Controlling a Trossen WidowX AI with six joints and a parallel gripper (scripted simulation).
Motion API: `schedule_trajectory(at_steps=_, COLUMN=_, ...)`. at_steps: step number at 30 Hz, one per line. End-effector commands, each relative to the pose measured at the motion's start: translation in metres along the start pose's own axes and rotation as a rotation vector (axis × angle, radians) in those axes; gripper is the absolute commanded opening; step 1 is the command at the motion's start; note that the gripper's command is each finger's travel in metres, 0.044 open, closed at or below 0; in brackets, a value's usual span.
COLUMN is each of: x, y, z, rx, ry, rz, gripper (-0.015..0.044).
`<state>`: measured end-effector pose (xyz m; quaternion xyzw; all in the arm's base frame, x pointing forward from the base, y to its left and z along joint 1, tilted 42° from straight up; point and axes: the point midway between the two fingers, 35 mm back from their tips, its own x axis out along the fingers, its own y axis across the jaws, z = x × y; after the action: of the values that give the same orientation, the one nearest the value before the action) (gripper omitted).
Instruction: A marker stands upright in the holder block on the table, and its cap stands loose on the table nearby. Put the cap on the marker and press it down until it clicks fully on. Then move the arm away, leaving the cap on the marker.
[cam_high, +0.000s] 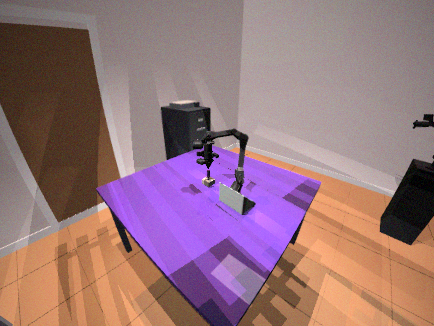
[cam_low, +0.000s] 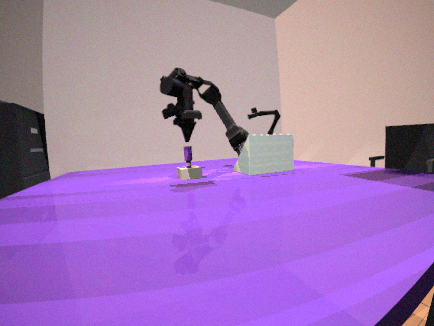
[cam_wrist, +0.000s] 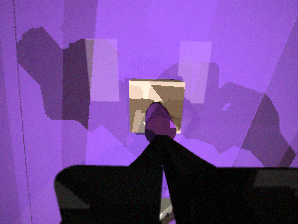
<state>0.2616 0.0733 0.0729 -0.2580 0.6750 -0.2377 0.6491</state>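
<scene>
The holder block (cam_high: 205, 182) (cam_low: 190, 173) (cam_wrist: 156, 90) is small and tan and stands on the purple table. The purple cap (cam_low: 188, 152) (cam_wrist: 160, 124) sits upright on top of the marker (cam_low: 188, 164), whose short lower part shows between cap and block in the exterior view. Whether the cap is fully down cannot be told. My gripper (cam_high: 208, 167) (cam_low: 187, 141) (cam_wrist: 160, 140) points straight down with its fingertips together and nothing between them. It is just above the cap, with a small gap in the exterior view.
A pale upright panel (cam_high: 231, 198) (cam_low: 270, 154) stands on the table (cam_high: 165, 215) (cam_low: 150, 260) beside the arm's base, to the right of the block in the top and exterior views. A dark cabinet (cam_high: 175, 127) (cam_low: 20, 145) stands beyond the table.
</scene>
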Motion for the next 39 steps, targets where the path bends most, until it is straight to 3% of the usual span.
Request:
schedule_trajectory(at_steps=1, x=0.007, y=-0.001, z=-0.001, rx=-0.005, ry=0.000, rz=-0.006, gripper=0.0000)
schedule_trajectory(at_steps=21, x=0.021, y=0.001, z=0.001, rx=0.000, ry=-0.007, rz=0.002, gripper=0.0000)
schedule_trajectory(at_steps=23, x=0.011, y=0.001, z=0.002, rx=-0.005, ry=-0.015, rz=0.006, gripper=0.0000)
schedule_trajectory(at_steps=28, x=-0.059, y=0.001, z=0.000, rx=-0.044, ry=-0.070, rz=0.036, gripper=0.0000)
schedule_trajectory(at_steps=32, x=-0.068, y=0.001, z=-0.002, rx=-0.050, ry=-0.077, rz=0.040, gripper=0.0000)
schedule_trajectory(at_steps=39, x=-0.068, y=0.001, z=-0.002, rx=-0.050, ry=-0.077, rz=0.040, gripper=0.0184)
